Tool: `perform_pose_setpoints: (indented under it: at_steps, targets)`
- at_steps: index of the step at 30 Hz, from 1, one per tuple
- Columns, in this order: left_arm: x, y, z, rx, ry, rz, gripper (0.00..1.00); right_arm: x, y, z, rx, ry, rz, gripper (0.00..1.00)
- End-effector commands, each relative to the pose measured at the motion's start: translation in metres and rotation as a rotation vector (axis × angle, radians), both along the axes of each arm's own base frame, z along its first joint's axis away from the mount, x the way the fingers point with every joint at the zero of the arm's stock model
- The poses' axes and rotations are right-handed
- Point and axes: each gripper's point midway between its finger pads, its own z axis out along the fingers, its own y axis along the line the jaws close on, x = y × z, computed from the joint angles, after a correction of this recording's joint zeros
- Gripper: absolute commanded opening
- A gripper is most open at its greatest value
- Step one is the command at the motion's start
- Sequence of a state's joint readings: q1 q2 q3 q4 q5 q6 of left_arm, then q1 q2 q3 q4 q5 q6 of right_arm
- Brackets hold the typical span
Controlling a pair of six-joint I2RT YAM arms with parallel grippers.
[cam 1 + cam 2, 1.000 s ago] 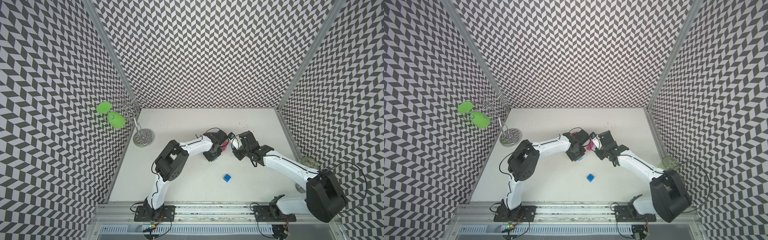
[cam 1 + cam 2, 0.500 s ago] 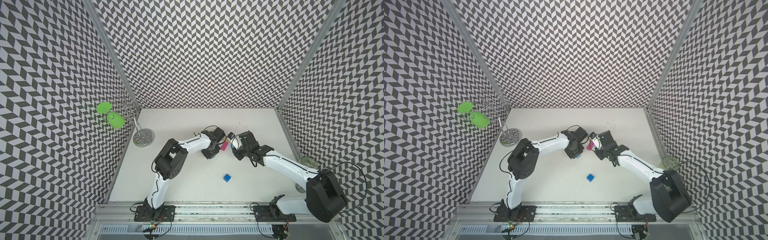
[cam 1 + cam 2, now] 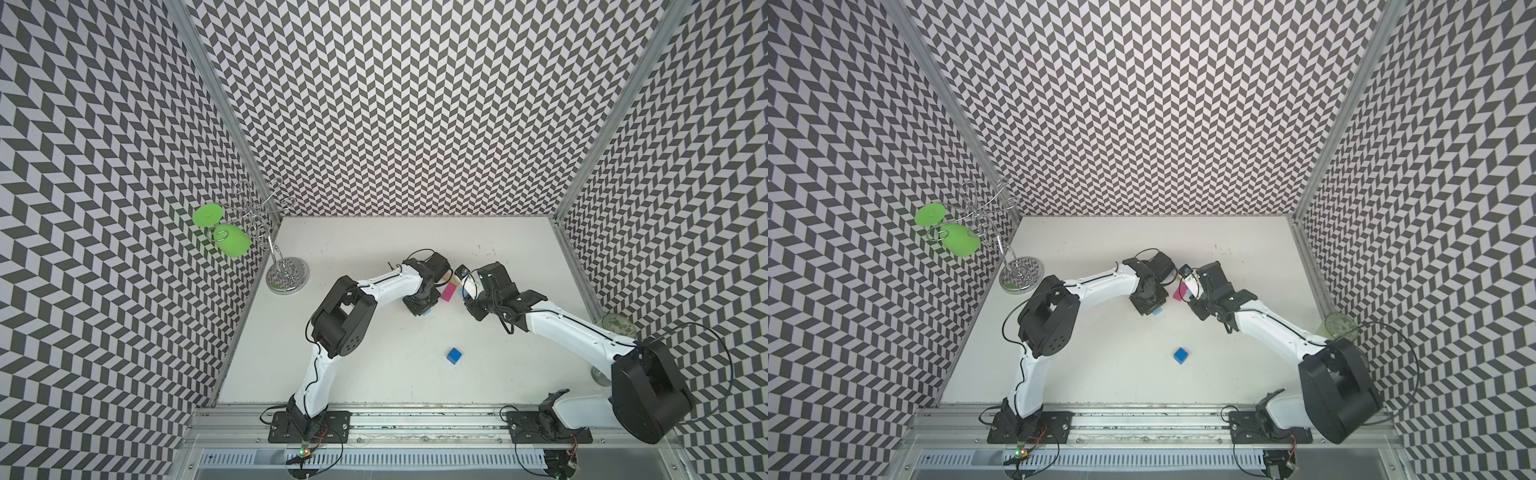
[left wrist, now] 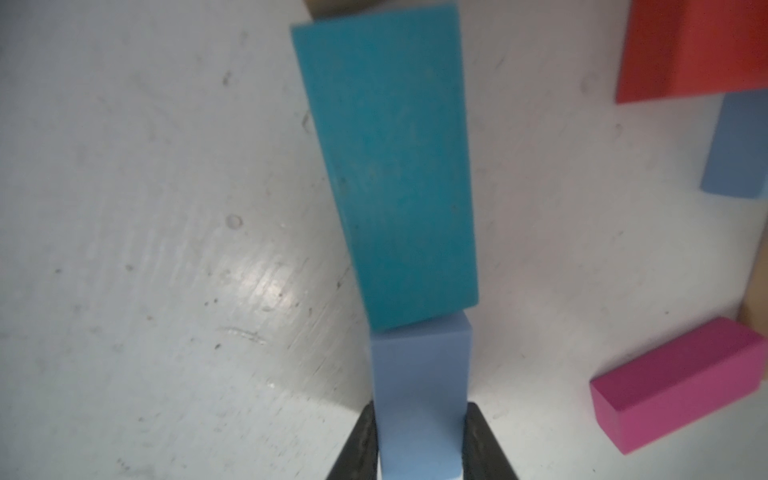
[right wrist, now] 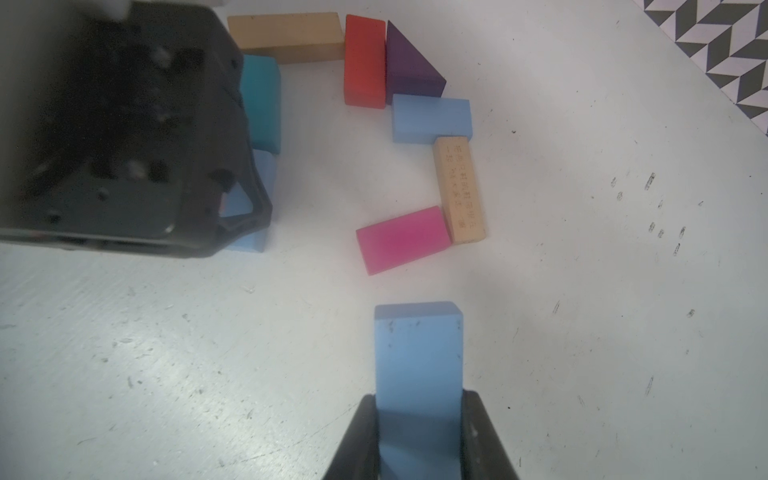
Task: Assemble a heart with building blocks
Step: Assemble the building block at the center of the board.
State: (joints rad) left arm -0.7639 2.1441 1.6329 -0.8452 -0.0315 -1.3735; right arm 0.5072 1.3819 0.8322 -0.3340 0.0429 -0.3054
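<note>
Heart (image 5: 459,191), unfinished. Left pincer (image 4: 419,419) is clamped on light blue rectangle (image 4: 419,374), butted to teal block (image 4: 395,166) across from purple triangle (image 5: 409,62), lengthening that flank. Right pincer (image 5: 419,415) is clamped on second light blue rectangle (image 5: 417,353), held away from the triangle, awaiting placement. Dark blue cube (image 3: 454,356) is kept well apart, presumably reserved for the tip.

This looks like a robot lab, with a small test booth. Tall walls (image 3: 395,104) with a black and white zigzag pattern stand around a flat white bench (image 3: 395,374). A white and black left robot arm (image 3: 386,286) and a right robot arm (image 3: 573,332) like it are bolted to a silver metal rail (image 3: 415,417) in front. Black wires (image 3: 419,251) loop off the arms.
</note>
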Motion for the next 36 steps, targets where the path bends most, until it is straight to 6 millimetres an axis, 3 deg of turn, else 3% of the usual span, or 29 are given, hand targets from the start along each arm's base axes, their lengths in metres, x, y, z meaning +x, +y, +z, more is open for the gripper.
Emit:
perform_pose_setpoints:
  at_steps: [1, 7, 12, 15, 22, 26, 30, 32, 36]
  targets:
    - [0.0, 0.02, -0.023, 0.09, 0.028, 0.007, 0.28, 0.011, 0.007, 0.008, 0.039, -0.035, 0.003, 0.0]
    - [0.0, 0.022, -0.022, 0.096, 0.032, 0.011, 0.34, 0.009, 0.009, 0.005, 0.043, -0.024, 0.012, 0.0]
    - [-0.002, 0.025, -0.019, 0.095, 0.025, 0.03, 0.62, 0.009, 0.009, 0.005, 0.041, -0.023, 0.013, 0.0]
    - [-0.002, 0.024, -0.017, 0.082, 0.019, 0.028, 0.72, 0.008, 0.008, 0.003, 0.039, -0.017, 0.01, 0.0]
    - [0.005, 0.011, -0.005, 0.057, -0.014, -0.031, 0.84, 0.012, 0.004, 0.008, 0.057, -0.034, -0.044, 0.0]
    - [0.012, -0.01, 0.016, 0.015, -0.079, -0.107, 0.9, 0.021, -0.008, 0.013, 0.107, -0.04, -0.225, 0.0]
    - [0.017, -0.026, 0.045, -0.041, -0.167, -0.177, 0.93, 0.021, -0.015, 0.008, 0.156, 0.065, -0.417, 0.0]
    - [0.021, -0.028, 0.065, -0.061, -0.229, -0.194, 0.93, 0.019, -0.022, 0.002, 0.151, 0.136, -0.535, 0.0]
    - [0.031, -0.024, 0.112, -0.092, -0.377, -0.21, 0.95, 0.005, -0.014, -0.017, 0.21, 0.27, -0.647, 0.0]
